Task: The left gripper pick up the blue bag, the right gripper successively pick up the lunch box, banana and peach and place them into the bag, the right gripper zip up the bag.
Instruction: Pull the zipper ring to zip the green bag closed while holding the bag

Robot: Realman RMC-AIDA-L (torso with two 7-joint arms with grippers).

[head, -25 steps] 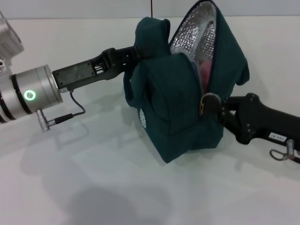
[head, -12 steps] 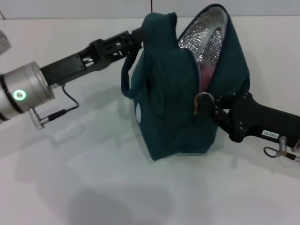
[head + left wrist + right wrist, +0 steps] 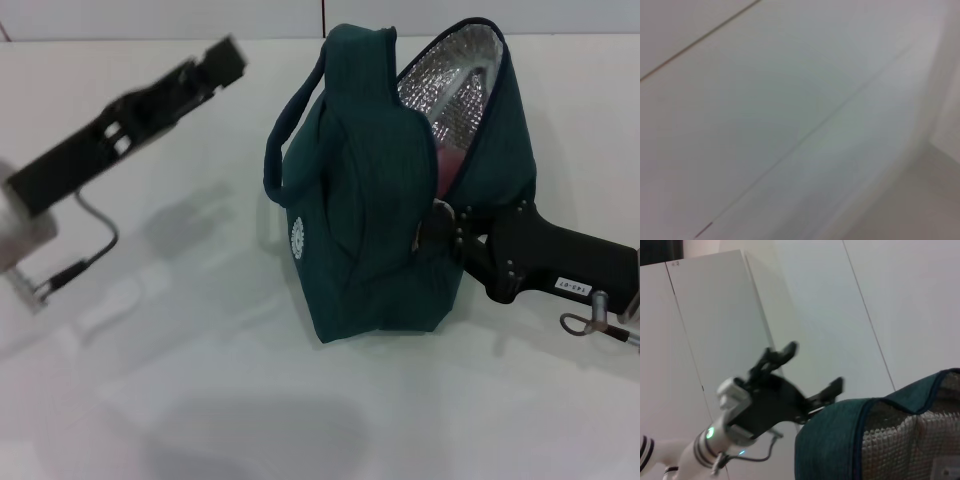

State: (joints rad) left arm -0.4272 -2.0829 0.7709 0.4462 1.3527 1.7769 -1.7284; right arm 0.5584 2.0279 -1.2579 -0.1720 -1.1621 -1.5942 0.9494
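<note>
The blue bag (image 3: 370, 230) stands upright on the white table (image 3: 200, 400), its lid still gaping at the top and showing silver lining (image 3: 450, 85). The bag's edge and lining (image 3: 900, 440) also fill a corner of the right wrist view. Something pink (image 3: 452, 160) shows inside; I cannot tell lunch box, banana and peach apart, they are hidden in the bag. My right gripper (image 3: 443, 215) is at the bag's right side, shut on the zipper pull. My left gripper (image 3: 215, 62) is off the bag, raised to its left, fingers spread open (image 3: 812, 367).
The left arm's cable (image 3: 85, 255) hangs over the table on the left. White wall panels (image 3: 790, 300) stand behind the table. The left wrist view holds only a blurred white surface.
My left gripper has let go of the bag's handle and pulled away up and to the left. The bag has settled upright. My right gripper has stayed at the zipper.
</note>
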